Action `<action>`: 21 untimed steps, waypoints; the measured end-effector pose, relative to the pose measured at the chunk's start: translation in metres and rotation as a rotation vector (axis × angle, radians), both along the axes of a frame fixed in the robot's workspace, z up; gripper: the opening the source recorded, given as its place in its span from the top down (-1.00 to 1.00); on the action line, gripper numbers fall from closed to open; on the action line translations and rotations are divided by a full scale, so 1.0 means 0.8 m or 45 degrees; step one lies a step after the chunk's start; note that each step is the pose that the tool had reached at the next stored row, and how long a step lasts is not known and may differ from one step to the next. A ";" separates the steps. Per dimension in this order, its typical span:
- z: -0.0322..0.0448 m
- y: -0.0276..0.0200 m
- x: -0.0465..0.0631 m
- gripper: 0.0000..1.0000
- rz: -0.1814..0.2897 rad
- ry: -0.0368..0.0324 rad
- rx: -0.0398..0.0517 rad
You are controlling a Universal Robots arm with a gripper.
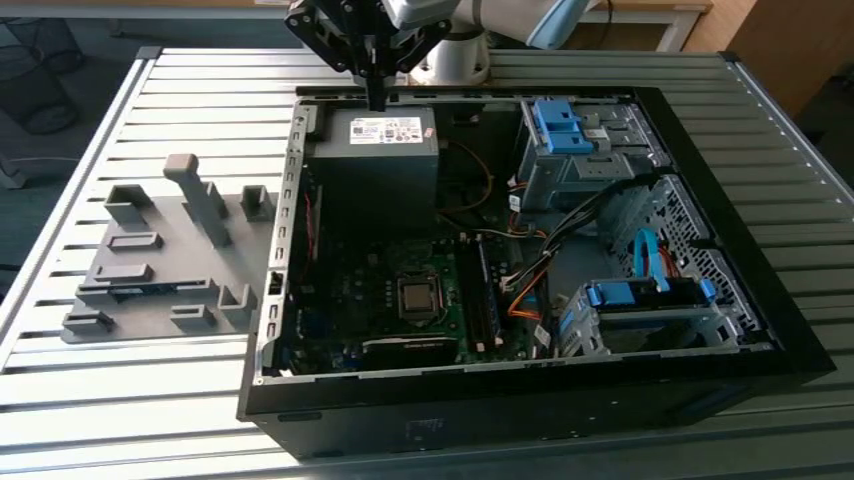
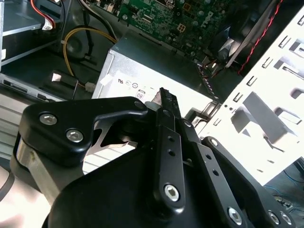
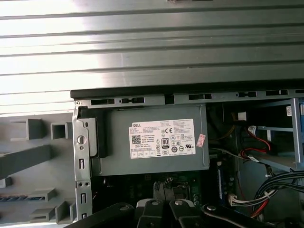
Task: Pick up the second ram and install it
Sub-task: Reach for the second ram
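1. Starting nearest the exterior camera, a slatted metal table [image 1: 134, 420] carries an open black computer case [image 1: 534, 410], lying on its side with its interior facing up.
2. Inside the case, toward the exterior view's right, a drive cage with blue handles [image 1: 641, 295] sits over loose cables; the green motherboard [image 1: 354, 290] covers the floor of the case toward the exterior view's left.
3. Outside the case, at the exterior view's left, a grey holder tray [image 1: 160, 265] with raised blocks rests flat on the table, just beside the case wall.
4. The second ram [image 1: 147, 290] lies in a slot of that tray as a thin blue-green strip; its end also appears in the first wrist view [image 3: 13, 198]. It is well apart from the gripper and nothing touches it.
5. Farther back, the grey power supply [image 1: 374, 150] with its pale label fills the far corner of the case and appears in both wrist views [image 3: 156, 142] [image 2: 142, 71].
6. The gripper [image 1: 376, 95] hangs over the far edge of the power supply, pointing down. Its jaws are pressed together with nothing visible between them, as both wrist views [image 3: 163, 187] [image 2: 164, 97] also suggest.
7. Behind it, the pale robot arm [image 1: 507, 15] rises at the far side of the table.
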State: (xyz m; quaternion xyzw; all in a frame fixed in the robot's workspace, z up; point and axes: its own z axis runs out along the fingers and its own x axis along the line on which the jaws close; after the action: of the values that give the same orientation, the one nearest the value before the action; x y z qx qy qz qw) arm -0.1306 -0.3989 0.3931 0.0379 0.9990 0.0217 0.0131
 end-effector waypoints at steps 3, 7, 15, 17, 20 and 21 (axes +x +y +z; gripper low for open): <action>-0.0001 0.0000 -0.002 0.79 0.000 0.0000 0.000; -0.0001 0.0000 -0.003 0.79 0.000 0.0000 0.000; -0.0002 0.0000 -0.005 0.79 0.000 0.0001 0.000; -0.0003 0.0000 -0.006 0.79 0.000 0.0000 0.000; -0.0004 0.0000 -0.006 0.79 0.000 0.0000 0.000; -0.0004 0.0000 -0.006 0.79 0.000 0.0000 0.000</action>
State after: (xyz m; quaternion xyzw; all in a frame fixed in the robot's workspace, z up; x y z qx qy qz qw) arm -0.1358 -0.3989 0.3928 0.0379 0.9990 0.0217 0.0131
